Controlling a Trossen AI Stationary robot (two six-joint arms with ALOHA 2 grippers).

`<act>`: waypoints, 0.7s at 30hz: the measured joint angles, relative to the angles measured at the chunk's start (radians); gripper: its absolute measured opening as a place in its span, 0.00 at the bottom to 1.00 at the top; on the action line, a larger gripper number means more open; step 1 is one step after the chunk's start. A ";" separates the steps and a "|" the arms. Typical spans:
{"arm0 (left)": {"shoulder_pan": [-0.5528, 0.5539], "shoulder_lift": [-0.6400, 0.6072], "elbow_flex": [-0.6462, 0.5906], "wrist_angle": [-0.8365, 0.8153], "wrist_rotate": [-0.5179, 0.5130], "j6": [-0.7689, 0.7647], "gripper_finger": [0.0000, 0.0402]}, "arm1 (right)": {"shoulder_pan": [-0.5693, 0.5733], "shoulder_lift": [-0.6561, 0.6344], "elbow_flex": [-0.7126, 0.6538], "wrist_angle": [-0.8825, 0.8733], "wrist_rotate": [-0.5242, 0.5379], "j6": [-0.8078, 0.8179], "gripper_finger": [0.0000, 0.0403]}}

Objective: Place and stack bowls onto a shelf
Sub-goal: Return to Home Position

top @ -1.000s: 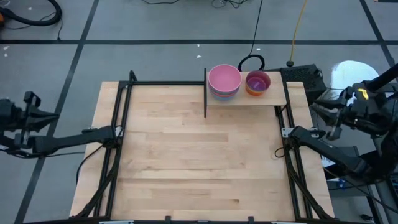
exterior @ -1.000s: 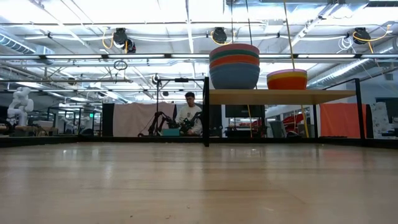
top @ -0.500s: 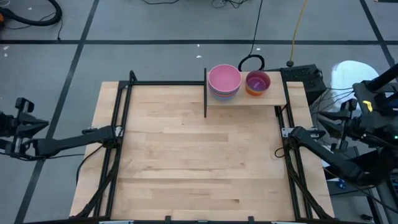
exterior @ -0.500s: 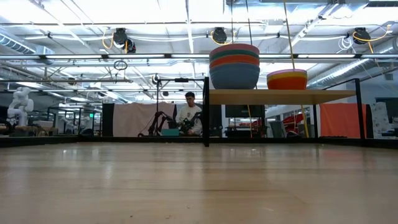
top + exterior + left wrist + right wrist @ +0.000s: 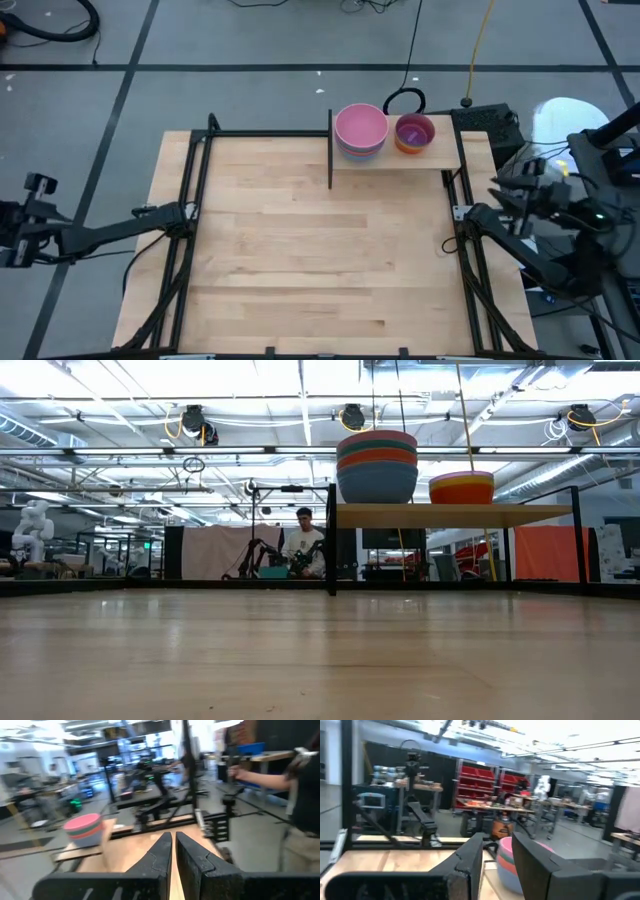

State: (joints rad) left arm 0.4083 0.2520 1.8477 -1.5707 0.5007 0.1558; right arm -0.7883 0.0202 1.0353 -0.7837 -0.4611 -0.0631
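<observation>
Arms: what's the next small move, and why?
Probably just fold both arms to rest. Every bowl in view sits on the shelf, in a pink-topped stack and a purple-topped stack. The left gripper, shut, and the right gripper, open, hold nothing and are out at the table's sides.

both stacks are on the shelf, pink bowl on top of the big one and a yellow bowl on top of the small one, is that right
Not quite. The small stack is topped by the purple bowl, not a yellow one, as the high view shows. The rest holds: both stacks stand on the shelf, and the pink bowl tops the big one.
</observation>
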 joint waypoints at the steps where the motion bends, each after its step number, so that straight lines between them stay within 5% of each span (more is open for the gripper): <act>1: 0.002 0.000 0.000 0.000 0.024 0.000 0.08 | 0.000 -0.004 -0.029 0.023 -0.017 0.000 0.24; 11: 0.050 0.000 -0.022 0.001 0.079 0.136 0.08 | 0.000 -0.010 -0.339 0.443 -0.084 0.070 0.24; 21: 0.135 0.002 -0.251 0.007 0.288 0.261 0.08 | 0.000 -0.009 -0.551 0.750 -0.191 0.179 0.24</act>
State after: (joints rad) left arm 0.5432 0.2535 1.5969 -1.5640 0.7890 0.4172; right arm -0.7879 0.0112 0.4839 -0.0341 -0.6524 0.1158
